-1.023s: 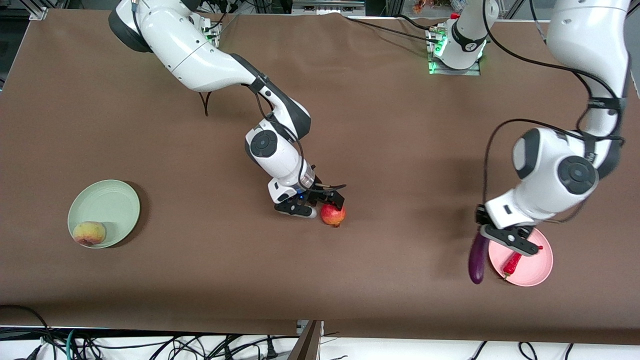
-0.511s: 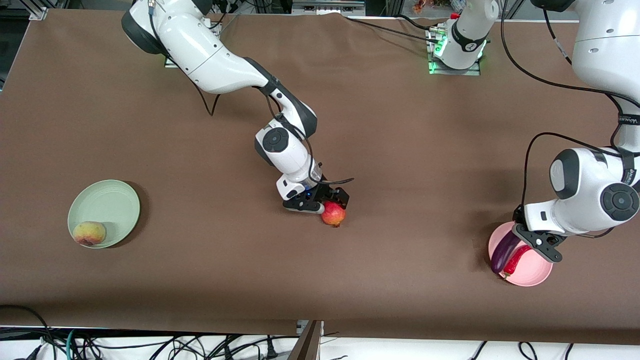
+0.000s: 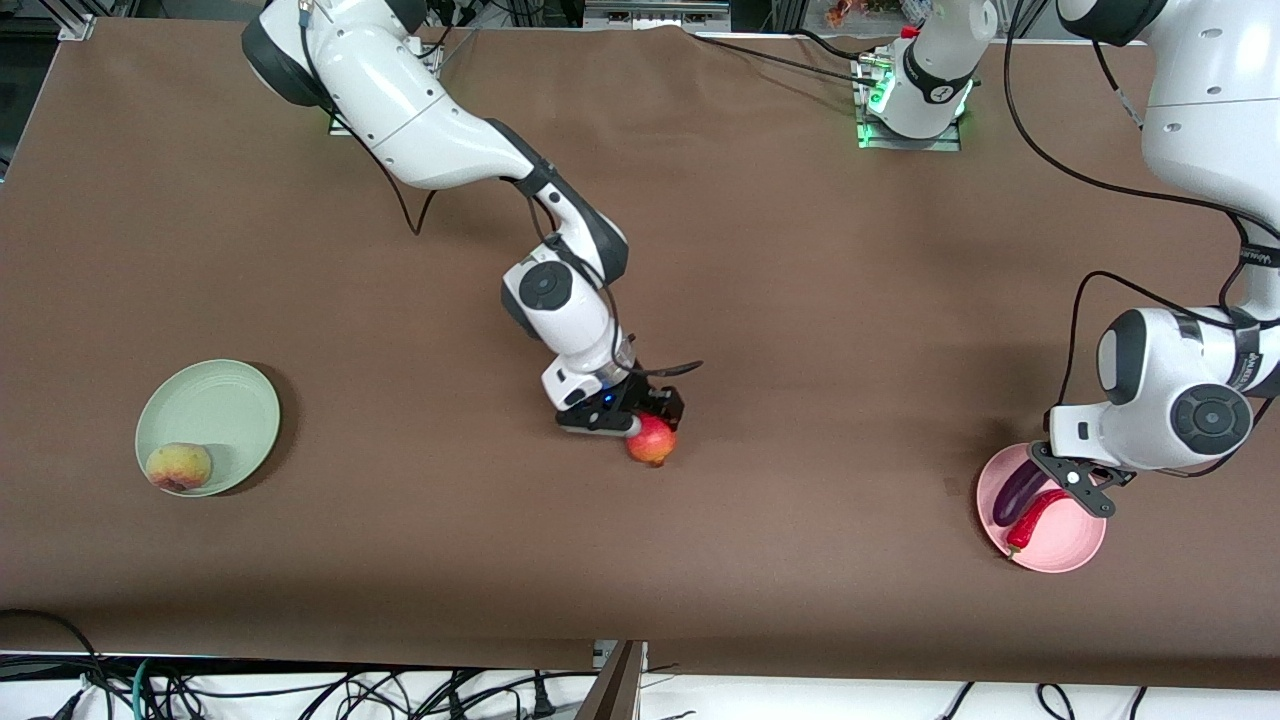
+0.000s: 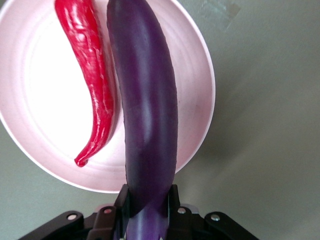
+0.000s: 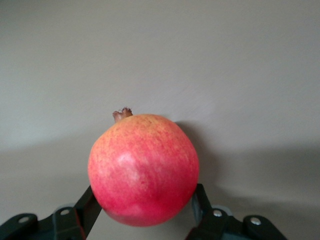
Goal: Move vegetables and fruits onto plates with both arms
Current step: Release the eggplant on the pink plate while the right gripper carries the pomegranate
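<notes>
a: starting with the front view, where's the right hand [image 3: 640,425]?

b: mid-tabletop [image 3: 800,300], clenched on the pomegranate [image 3: 651,441]. the peach [image 3: 178,466] lies in the green plate [image 3: 225,400] toward the right arm's end.

a: and the left hand [image 3: 1075,478]?

b: over the pink plate [image 3: 1075,545] toward the left arm's end, grasping the eggplant [image 3: 1018,492]; the chili [image 3: 1035,515] lies in that plate just beside it.

a: left wrist view?

b: 2 fingers [image 4: 121,202] pinch the eggplant [image 4: 147,115] at 1 end; it stretches across the pink plate [image 4: 197,100] alongside the chili [image 4: 92,80]. whether it touches the plate, i can't tell.

a: right wrist view?

b: the pomegranate [image 5: 143,169] sits between the fingers [image 5: 90,207], its crown pointing away from the hand.
</notes>
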`<state>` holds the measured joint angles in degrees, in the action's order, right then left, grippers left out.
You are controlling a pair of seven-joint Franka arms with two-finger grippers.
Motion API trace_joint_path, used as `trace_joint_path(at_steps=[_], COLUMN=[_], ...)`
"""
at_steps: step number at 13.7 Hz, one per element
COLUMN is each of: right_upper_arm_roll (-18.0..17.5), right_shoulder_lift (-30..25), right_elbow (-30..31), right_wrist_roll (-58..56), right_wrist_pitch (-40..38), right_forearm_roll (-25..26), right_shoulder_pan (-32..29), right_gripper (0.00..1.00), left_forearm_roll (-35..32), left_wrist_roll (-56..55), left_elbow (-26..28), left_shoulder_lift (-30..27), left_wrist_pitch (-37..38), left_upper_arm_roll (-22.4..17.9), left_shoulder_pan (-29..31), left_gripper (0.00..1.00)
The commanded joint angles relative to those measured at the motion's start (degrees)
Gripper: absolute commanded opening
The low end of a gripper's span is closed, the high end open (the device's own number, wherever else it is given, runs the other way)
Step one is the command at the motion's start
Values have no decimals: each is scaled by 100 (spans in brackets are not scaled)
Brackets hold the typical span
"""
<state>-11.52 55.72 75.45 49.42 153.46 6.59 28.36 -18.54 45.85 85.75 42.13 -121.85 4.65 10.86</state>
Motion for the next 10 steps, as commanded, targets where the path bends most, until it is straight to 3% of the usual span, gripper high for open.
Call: trace_joint_path(at_steps=[1, 3, 5, 8, 10], right_upper_arm_roll=[-70, -70, -53, -26, -17], right_shoulder_lift=[-815, -1220, -1510, -1591, -1539], right_elbow=[137, 146, 189, 198, 364], right_wrist_roll=[-1332, -2869, -4416, -6404, -7346], right_wrist_pitch=[-1663, -3008, -3802, -4656, -4772], right_forearm_roll=[-26, -87, -140, -140, -131], right_shoulder_pan=[-750, -1400, -2120, -3210, -3948], right_gripper=[9, 8, 8, 9, 8], left_forearm_roll=[-98, -150, -98, -27, 244], left_wrist_roll=[126, 135, 118, 39, -189], left_elbow=[-199, -208, -234, -199, -260], left_shoulder_lift=[76, 50, -3, -511, -819], left_wrist_pitch=[74, 83, 100, 301, 897], left_upper_arm_roll=[10, 18, 53, 237, 413], left_shoulder_pan=[4, 4, -14, -40, -49], left_gripper=[100, 100, 100, 100, 100])
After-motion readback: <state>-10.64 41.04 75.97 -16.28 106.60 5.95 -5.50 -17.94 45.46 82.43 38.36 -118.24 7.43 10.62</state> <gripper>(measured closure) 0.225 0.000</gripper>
